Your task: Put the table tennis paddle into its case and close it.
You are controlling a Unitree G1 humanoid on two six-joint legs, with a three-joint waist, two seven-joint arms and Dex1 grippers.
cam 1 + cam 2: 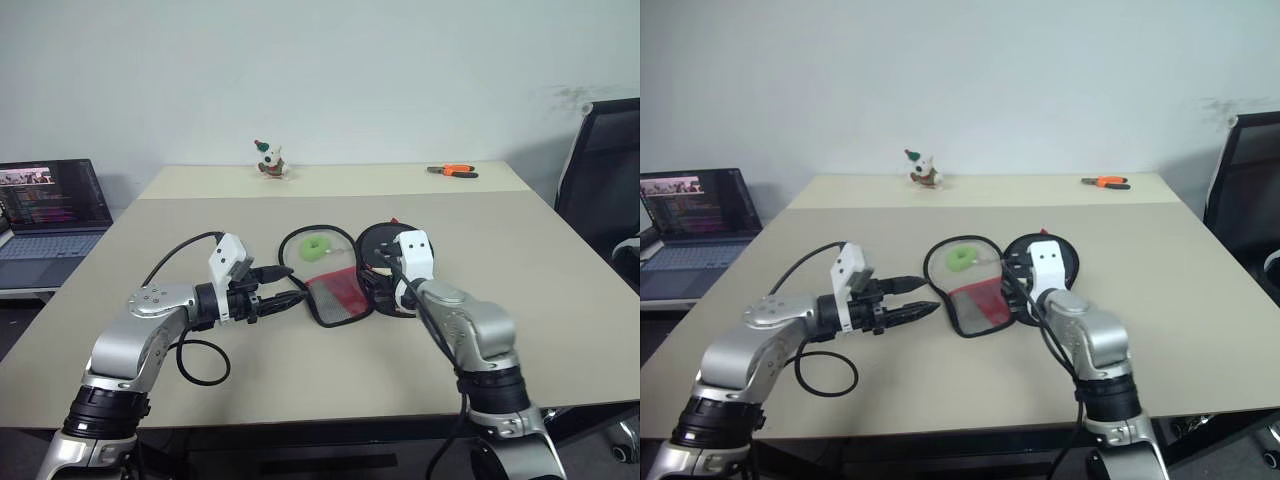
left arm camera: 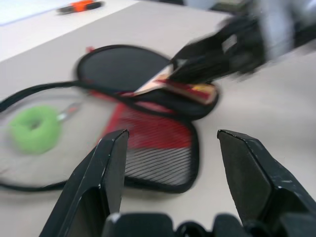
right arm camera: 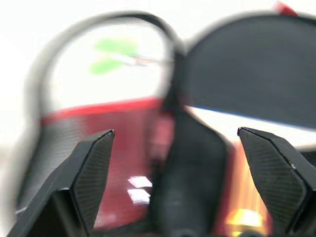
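Beige desk [image 1: 300,390] mid-room holds the open case [image 1: 335,290]; the paddle [image 1: 385,255] lies half inside, handle toward us. We judge the paddle light and stiff, best gripped by its wooden handle; the case looks floppy fabric. Left gripper [image 1: 285,288] and right gripper [image 3: 173,173] both hover with jaws released, holding nothing.

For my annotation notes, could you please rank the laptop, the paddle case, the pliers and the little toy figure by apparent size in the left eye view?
Largest to smallest, as they look:
1. laptop, though cut off at the picture's edge
2. paddle case
3. pliers and toy figure: too alike to rank, and both lie farther from the camera.
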